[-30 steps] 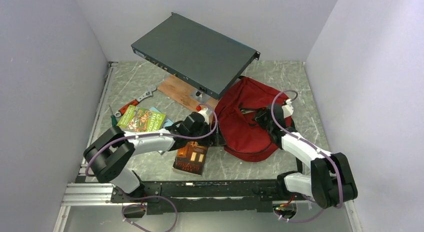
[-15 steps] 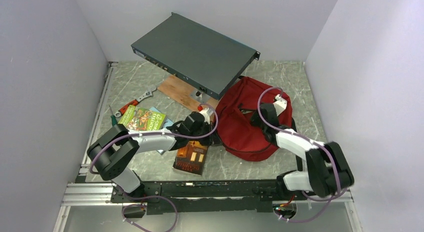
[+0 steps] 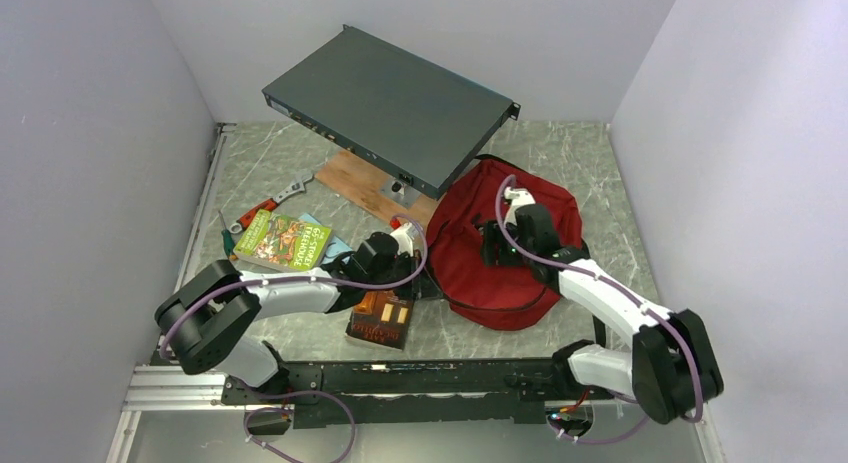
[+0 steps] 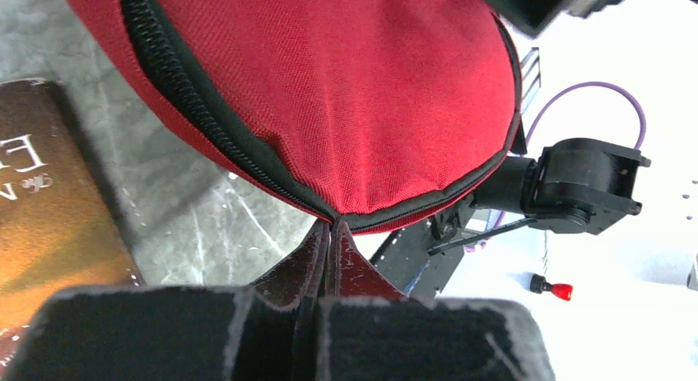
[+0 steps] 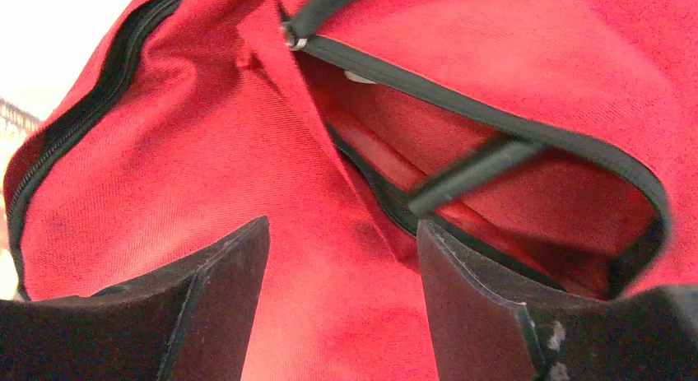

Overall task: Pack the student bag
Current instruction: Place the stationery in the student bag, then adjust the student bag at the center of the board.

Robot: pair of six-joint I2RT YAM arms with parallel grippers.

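Since a second ago, swung the right gripper [image 3: 497,245] leftward, staying above the middle of the student bag [image 3: 460,243]. Drew the left gripper [image 3: 425,280] a little back toward the near edge.

Slumped right of centre on the table [image 3: 585,153], red, main zip gaping, far end just beside the dark grey box [image 3: 390,103]. Over the red cloth next to that opening, right gripper with fingers spread wide, holding nothing. Left gripper clenched on the seam corner at the near-left edge, by the black zipper. Just left of that, lying flat, a brown book [image 3: 382,316]; farther left, a green book [image 3: 283,237].
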